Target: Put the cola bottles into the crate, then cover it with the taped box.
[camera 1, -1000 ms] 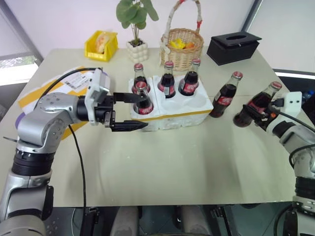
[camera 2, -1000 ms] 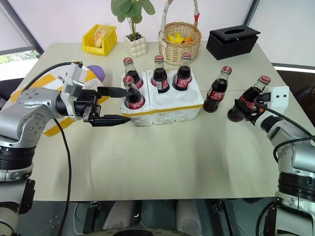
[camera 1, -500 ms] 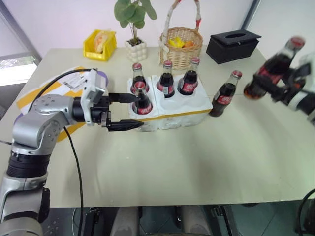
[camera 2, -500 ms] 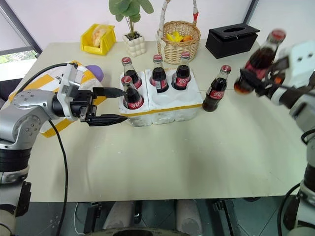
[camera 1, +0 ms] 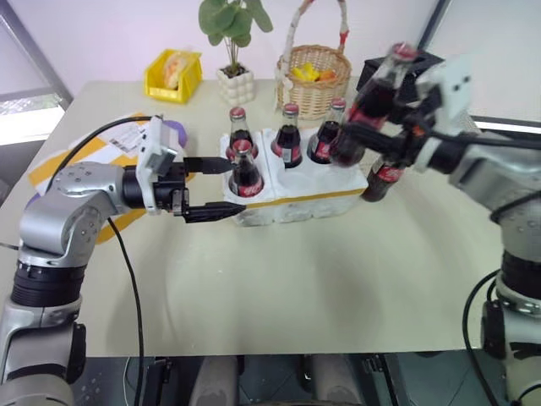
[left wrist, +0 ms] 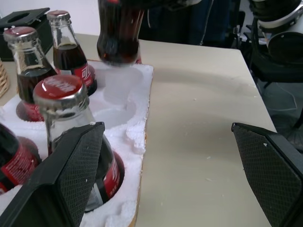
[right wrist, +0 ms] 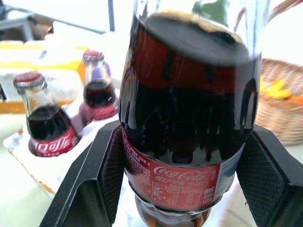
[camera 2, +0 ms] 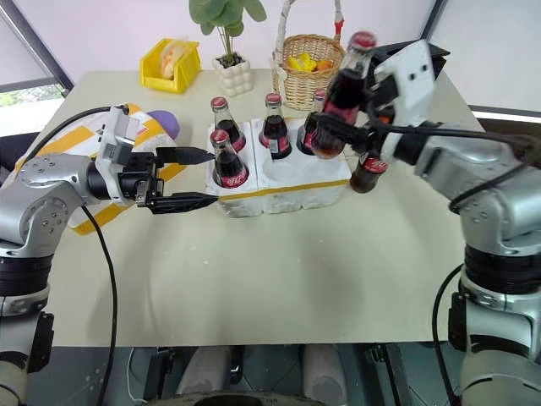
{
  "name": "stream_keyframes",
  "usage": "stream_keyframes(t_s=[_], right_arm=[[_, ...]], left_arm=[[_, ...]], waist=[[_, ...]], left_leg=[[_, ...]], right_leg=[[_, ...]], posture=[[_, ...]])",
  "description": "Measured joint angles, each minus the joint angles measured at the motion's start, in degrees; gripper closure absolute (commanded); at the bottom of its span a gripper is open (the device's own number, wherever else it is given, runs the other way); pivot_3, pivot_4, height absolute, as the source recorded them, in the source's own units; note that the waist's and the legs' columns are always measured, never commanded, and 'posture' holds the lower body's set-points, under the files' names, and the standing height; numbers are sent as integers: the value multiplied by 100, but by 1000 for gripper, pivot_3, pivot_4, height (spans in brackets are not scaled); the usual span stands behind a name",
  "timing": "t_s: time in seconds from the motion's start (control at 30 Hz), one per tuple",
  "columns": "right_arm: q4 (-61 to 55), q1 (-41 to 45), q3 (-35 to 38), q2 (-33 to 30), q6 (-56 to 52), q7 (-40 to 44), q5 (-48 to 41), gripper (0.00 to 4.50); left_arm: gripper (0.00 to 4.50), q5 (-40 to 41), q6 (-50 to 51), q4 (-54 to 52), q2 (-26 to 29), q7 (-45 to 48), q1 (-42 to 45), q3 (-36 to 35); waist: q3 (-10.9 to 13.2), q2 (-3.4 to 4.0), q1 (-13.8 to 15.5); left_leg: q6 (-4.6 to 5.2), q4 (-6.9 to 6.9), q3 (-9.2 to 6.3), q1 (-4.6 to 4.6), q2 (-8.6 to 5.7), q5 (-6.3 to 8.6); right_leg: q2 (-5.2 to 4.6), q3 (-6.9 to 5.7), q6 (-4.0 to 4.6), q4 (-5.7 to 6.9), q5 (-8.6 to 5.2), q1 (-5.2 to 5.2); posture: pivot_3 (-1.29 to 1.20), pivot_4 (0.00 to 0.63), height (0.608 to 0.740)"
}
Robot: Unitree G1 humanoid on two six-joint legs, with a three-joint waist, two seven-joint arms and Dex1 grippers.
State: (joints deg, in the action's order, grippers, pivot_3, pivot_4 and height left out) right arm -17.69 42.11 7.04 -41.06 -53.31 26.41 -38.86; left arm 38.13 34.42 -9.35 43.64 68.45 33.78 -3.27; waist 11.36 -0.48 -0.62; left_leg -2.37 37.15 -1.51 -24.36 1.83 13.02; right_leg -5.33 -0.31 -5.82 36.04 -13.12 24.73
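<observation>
The low white foam crate [camera 2: 279, 182] with a yellow tape band stands in the middle of the beige worktop [camera 2: 321, 279], and everything here is placed relative to it.

Nearest, at the crate's front left corner, the left gripper [camera 2: 199, 178] is wide open. One black finger lies in front of the crate's front wall and the other reaches beside the small glass cola bottle [camera 2: 226, 161] with a red cap and red label that stands in the front left hole. The fingers do not hold this bottle.

In the crate's back row three more cola bottles stand in their holes: back left bottle [camera 2: 221, 118], back middle bottle [camera 2: 273, 128] and back right bottle [camera 2: 311, 127]. The front middle and front right holes are empty.

Above the crate's right part, the right gripper [camera 2: 356, 120] is closed on a fifth cola bottle [camera 2: 338, 97], which hangs tilted in the air over the right holes, its base close above the foam.

Just beside the crate's right wall, a sixth cola bottle [camera 2: 367, 172] stands on the worktop, partly hidden by the right arm.

To the left of the crate, behind the left arm, lies the large white foam box [camera 1: 101, 161] with yellow tape bands and a printed label.

Behind the crate stand a woven basket [camera 2: 308, 72], a white pot with a green plant [camera 2: 232, 78], a yellow bin [camera 2: 171, 66] and a black box [camera 1: 380, 80].
</observation>
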Motion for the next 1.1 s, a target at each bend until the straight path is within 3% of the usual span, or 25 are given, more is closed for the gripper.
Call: stream_keyframes(t_s=[0.43, 1.1], right_arm=[[454, 359, -529, 1073, 165, -2, 292, 1855], [457, -408, -1007, 1420, 486, 250, 879, 1855]], left_arm=[[0, 6, 0, -91, 26, -93, -165, -55], [0, 15, 0, -168, 83, -99, -255, -199]], waist=[[1, 0, -37], [0, -2, -21]], left_leg=[[2, -5, -4, -2, 5, 1], [2, -4, -4, -1, 5, 1]], right_leg=[[10, 0, -16, 10, 9, 13], [10, 0, -17, 8, 10, 10]], posture=[[0, 150, 740], [0, 150, 740]])
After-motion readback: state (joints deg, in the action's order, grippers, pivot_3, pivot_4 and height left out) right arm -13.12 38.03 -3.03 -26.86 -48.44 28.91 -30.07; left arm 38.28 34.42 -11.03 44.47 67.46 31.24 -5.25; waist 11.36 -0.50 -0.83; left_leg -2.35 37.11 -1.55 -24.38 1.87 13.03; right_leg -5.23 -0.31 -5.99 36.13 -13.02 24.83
